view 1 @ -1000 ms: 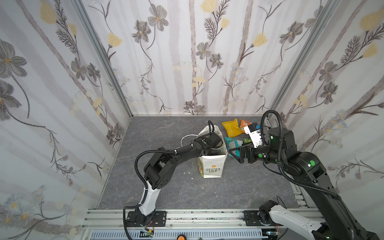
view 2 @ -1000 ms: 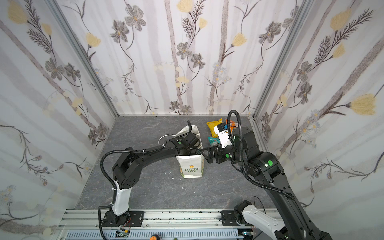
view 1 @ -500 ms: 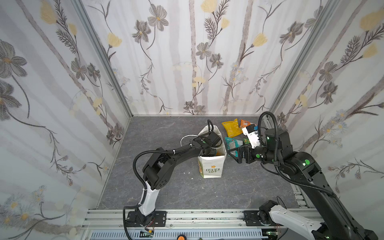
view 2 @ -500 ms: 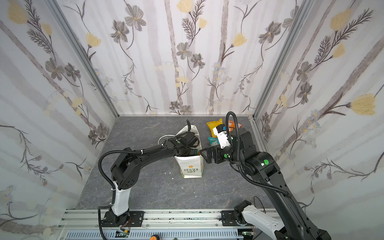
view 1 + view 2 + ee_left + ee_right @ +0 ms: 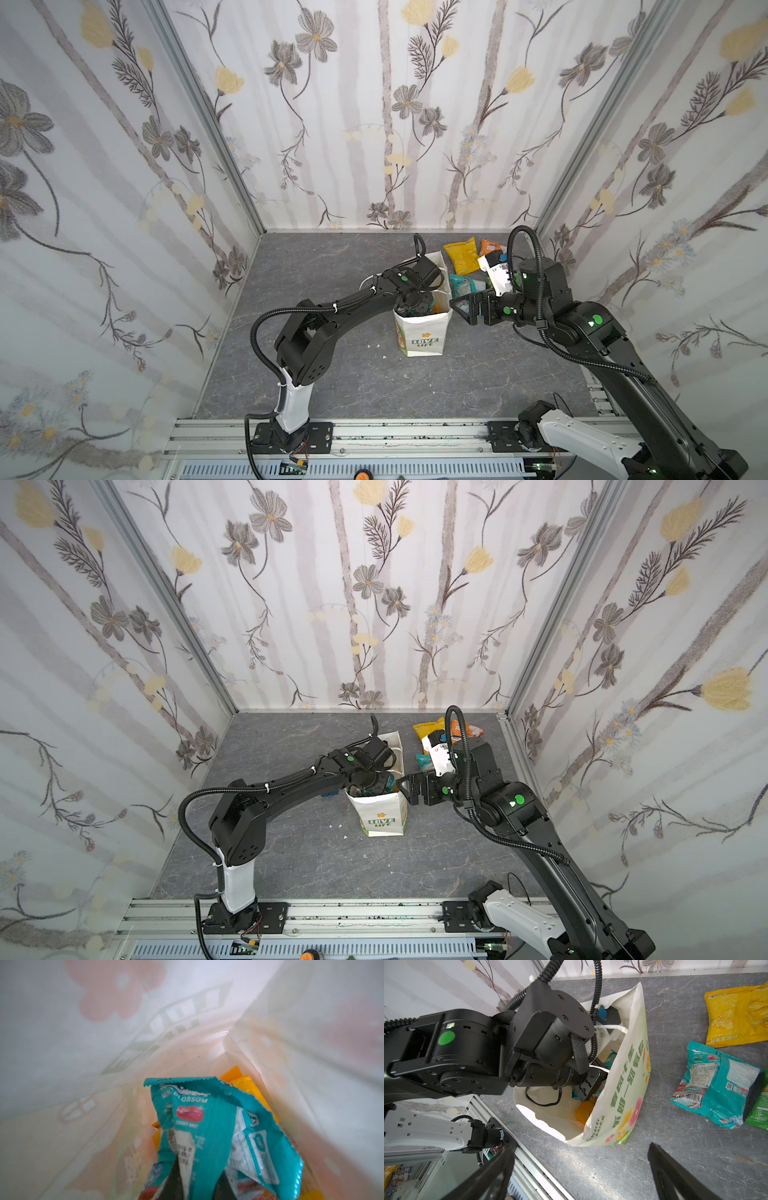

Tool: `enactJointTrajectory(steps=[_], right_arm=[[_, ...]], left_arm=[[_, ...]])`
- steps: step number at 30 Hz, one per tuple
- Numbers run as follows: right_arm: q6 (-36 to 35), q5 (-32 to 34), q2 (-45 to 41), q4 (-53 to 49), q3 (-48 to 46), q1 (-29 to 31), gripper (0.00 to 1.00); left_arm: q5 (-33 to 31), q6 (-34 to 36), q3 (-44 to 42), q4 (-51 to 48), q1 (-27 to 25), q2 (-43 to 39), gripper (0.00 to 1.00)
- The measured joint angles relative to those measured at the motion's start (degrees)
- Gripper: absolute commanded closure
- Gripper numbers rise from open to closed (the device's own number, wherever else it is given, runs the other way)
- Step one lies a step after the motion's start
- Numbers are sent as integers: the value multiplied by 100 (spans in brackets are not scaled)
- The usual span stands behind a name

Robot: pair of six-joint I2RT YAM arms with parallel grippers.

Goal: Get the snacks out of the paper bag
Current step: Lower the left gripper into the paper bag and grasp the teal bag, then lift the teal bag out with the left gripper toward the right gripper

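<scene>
The paper bag [image 5: 422,336] [image 5: 382,818] stands upright mid-floor, mouth open. My left gripper [image 5: 415,305] reaches down into it. In the left wrist view, inside the bag [image 5: 104,1043], that gripper [image 5: 197,1188] is shut on a teal snack packet [image 5: 199,1122], which lies over an orange-yellow packet [image 5: 245,1082]. My right gripper [image 5: 465,309] [image 5: 581,1178] hangs open and empty just right of the bag [image 5: 623,1095]. Three snacks lie on the floor behind it: yellow [image 5: 735,1016], teal [image 5: 716,1084] and green [image 5: 760,1109]. An orange one [image 5: 490,246] lies near the back wall.
A small dark blue item [image 5: 328,795] lies left of the bag under my left arm. Tiny white scraps [image 5: 374,345] dot the grey floor. The aluminium rail [image 5: 374,432] runs along the front edge. Patterned walls close three sides.
My left gripper has shut on the teal packet inside the bag. My right gripper has drifted a little left, closer to the bag, staying open.
</scene>
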Motion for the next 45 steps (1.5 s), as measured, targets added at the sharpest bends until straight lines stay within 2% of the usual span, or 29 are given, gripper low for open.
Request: enactJointTrajectory(steps=[19,45], right_arm=[[83,219,-81,37,-7,-52,1],[236,254,-269,94,-7,-96,0]], left_arm=[[-203,72,348,-492,-81,-627,100],[-573,337,1250,-1058,-96,-916,100]])
